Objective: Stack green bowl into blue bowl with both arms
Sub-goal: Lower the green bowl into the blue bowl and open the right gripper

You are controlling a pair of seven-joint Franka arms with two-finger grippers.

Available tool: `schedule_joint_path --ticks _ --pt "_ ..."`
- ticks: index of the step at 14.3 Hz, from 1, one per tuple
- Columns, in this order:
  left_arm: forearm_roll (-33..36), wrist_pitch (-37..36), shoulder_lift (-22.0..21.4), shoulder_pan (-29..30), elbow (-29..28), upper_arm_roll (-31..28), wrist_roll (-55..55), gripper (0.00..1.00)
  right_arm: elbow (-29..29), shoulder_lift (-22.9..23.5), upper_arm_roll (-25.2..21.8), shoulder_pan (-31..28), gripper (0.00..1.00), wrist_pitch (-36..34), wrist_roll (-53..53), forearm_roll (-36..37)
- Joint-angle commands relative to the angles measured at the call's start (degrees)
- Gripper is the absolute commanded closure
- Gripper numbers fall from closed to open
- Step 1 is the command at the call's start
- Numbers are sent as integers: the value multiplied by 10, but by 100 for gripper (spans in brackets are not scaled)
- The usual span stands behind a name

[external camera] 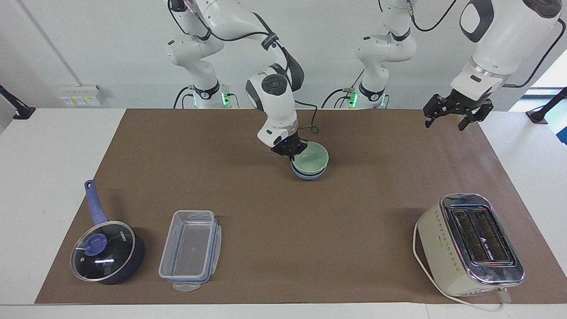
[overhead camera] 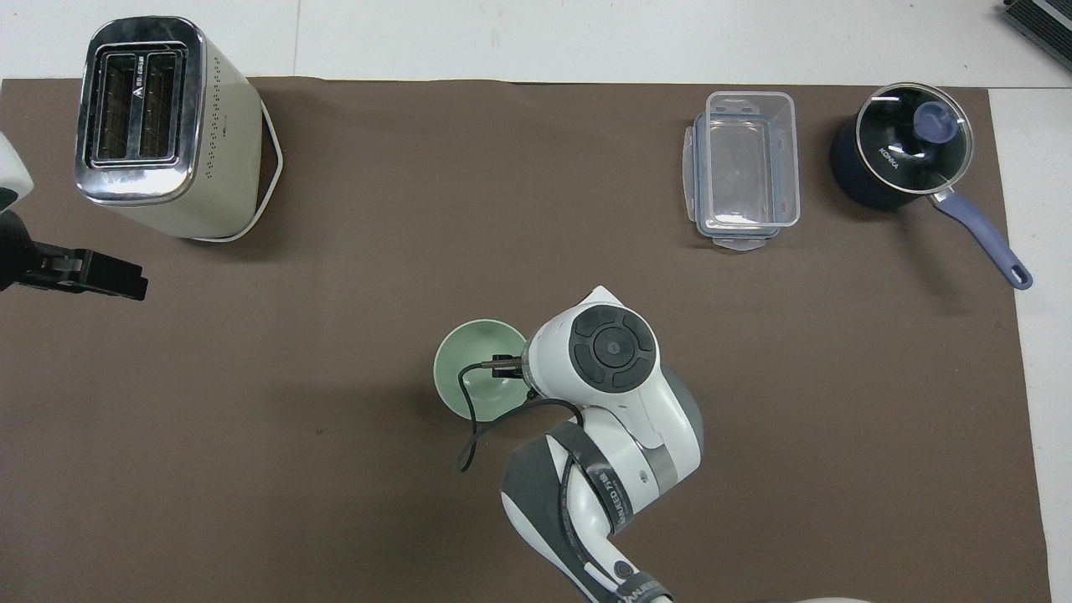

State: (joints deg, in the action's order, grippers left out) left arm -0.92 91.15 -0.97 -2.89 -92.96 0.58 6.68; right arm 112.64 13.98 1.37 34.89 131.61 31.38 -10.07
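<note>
The pale green bowl [external camera: 312, 159] sits nested in the periwinkle blue bowl [external camera: 309, 176] in the middle of the brown mat, on the half nearer the robots. Only the blue bowl's lower rim shows under it. My right gripper [external camera: 292, 154] is shut on the green bowl's rim, at the edge toward the right arm's end. In the overhead view the green bowl [overhead camera: 466, 373] is partly covered by the right wrist, and the blue bowl is hidden. My left gripper [external camera: 446, 119] is open and empty, waiting high over the mat's edge at the left arm's end.
A cream toaster [external camera: 469, 243] stands far from the robots toward the left arm's end. A clear plastic container [external camera: 190, 249] and a lidded blue-handled saucepan [external camera: 106, 248] stand far from the robots toward the right arm's end.
</note>
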Motion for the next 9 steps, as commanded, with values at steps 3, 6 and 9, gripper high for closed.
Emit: schedule_joint_path --ticks 3,6,9 --pt "6 6 -11 6 -12 5 -3 0 7 -2 2 -4 83 13 13 10" --pt "6 6 -11 6 -12 5 -3 0 7 -3 1 -4 66 12 14 10" --pt "6 6 -11 6 -12 5 -3 0 1 -7 -5 -4 0 9 15 19"
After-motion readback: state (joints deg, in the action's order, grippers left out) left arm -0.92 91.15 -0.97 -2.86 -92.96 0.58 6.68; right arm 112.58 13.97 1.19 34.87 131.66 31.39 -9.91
